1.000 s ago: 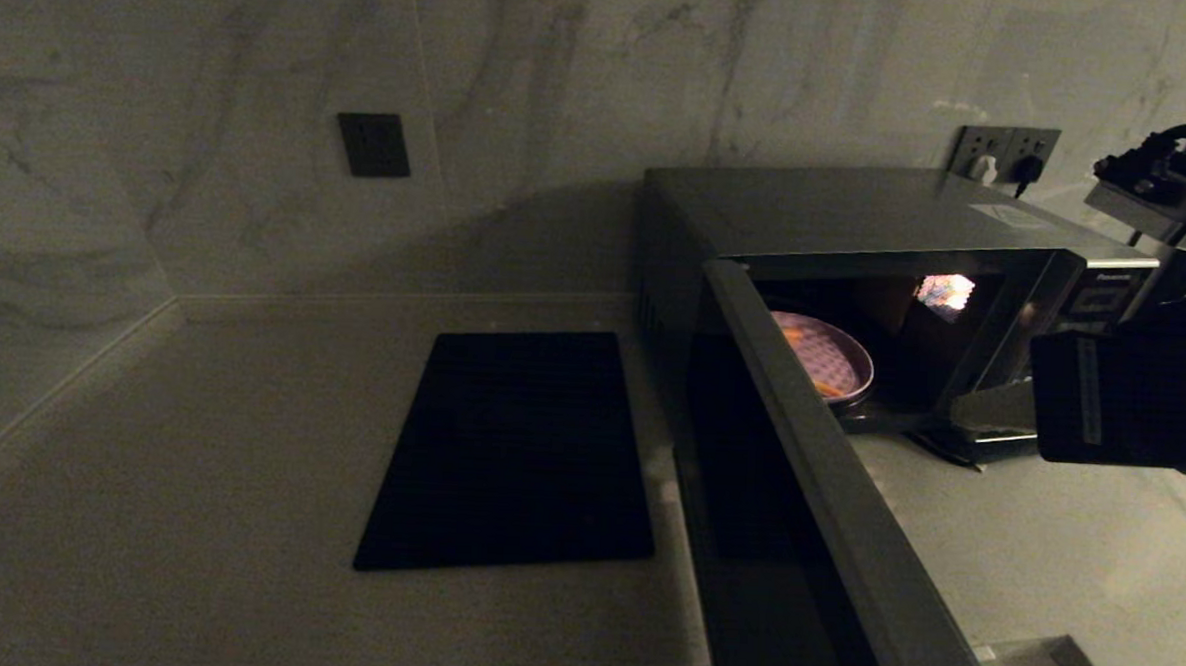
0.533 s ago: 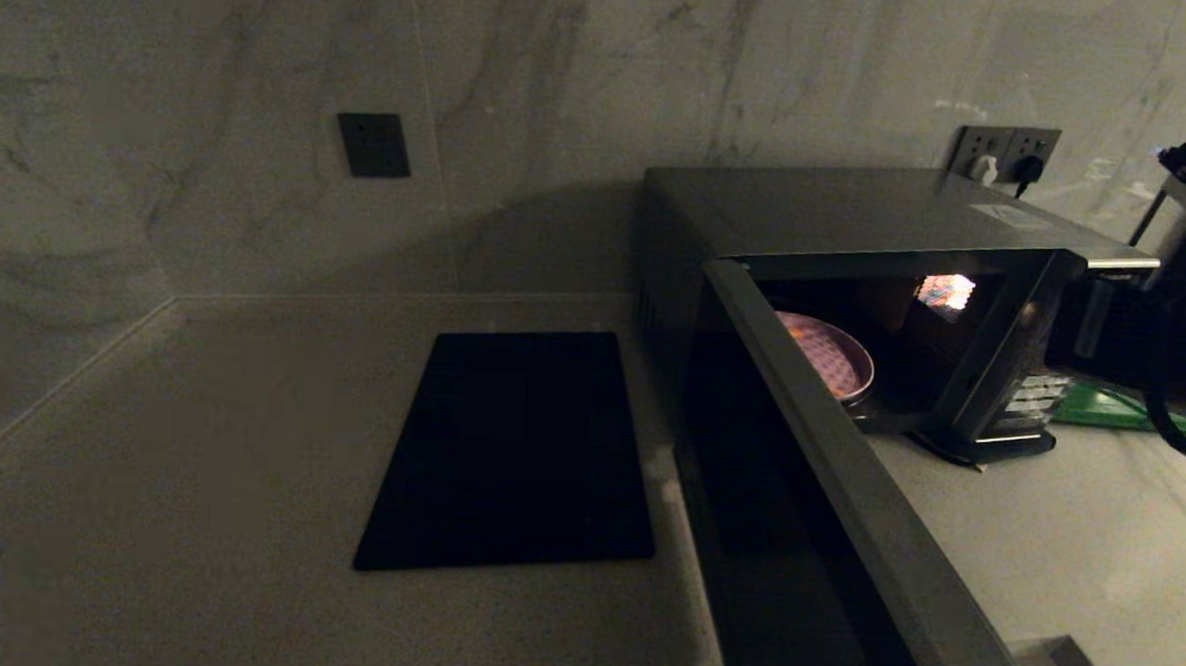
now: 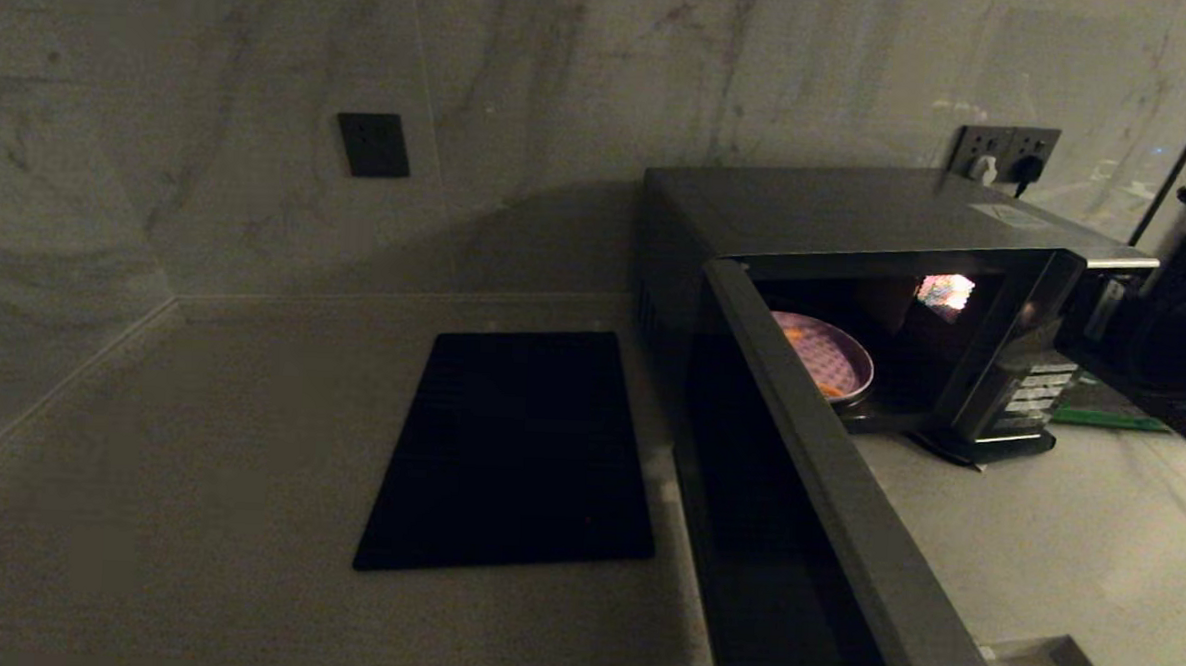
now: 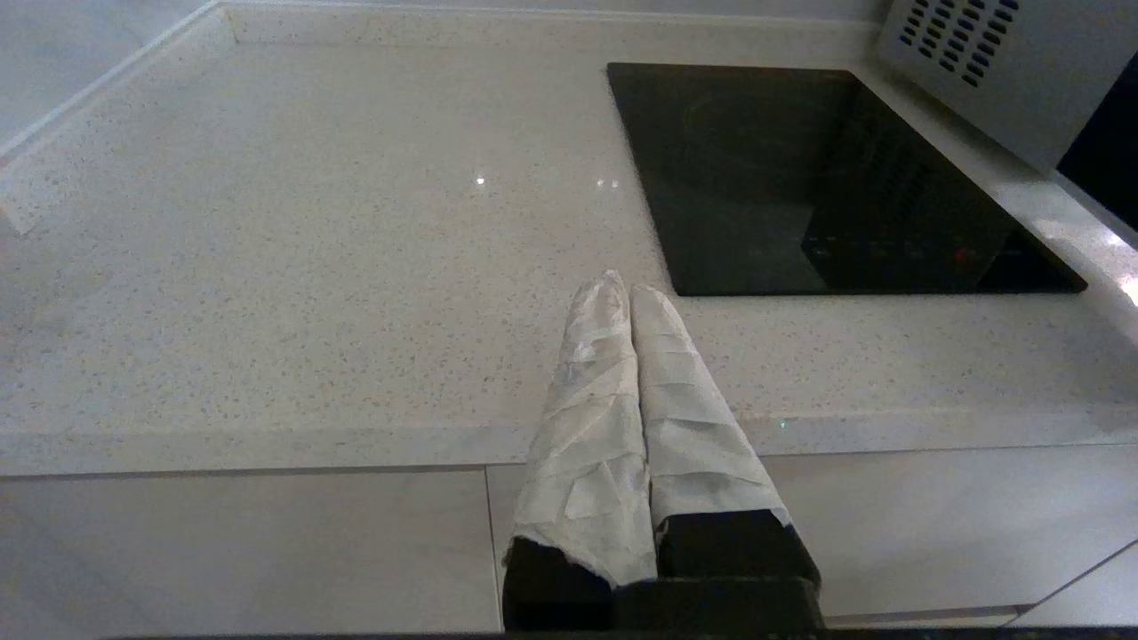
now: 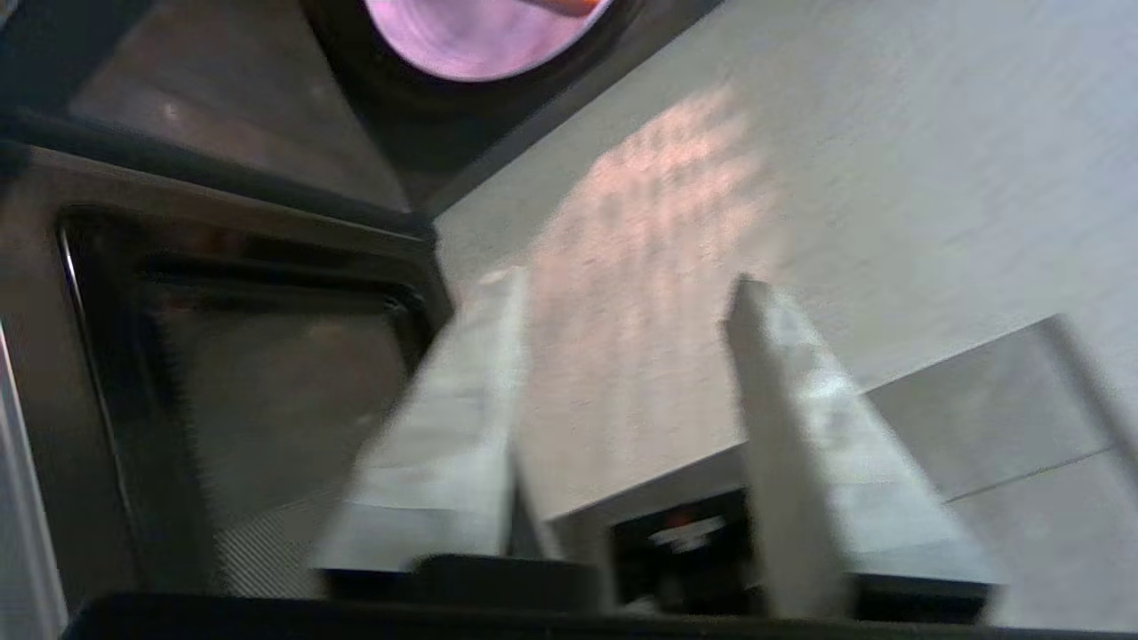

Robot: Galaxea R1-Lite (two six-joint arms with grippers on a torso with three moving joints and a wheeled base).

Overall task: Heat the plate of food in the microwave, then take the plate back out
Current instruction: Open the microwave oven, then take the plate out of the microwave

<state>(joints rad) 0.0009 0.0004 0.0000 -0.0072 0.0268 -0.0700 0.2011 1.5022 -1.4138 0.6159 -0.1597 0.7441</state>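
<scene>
My right gripper [image 5: 622,356] hangs about half open, still opening, outside the microwave [image 3: 858,214]. The plate [image 5: 480,36] sits inside, well apart

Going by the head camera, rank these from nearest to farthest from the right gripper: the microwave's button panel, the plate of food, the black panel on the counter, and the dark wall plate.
1. Button panel, on the microwave front, next to the right gripper at the frame's right edge.
2. Plate of food, inside the open microwave.
3. Black panel, flat on the counter, left of the microwave.
4. Dark wall plate, on the back wall, farthest left.
</scene>
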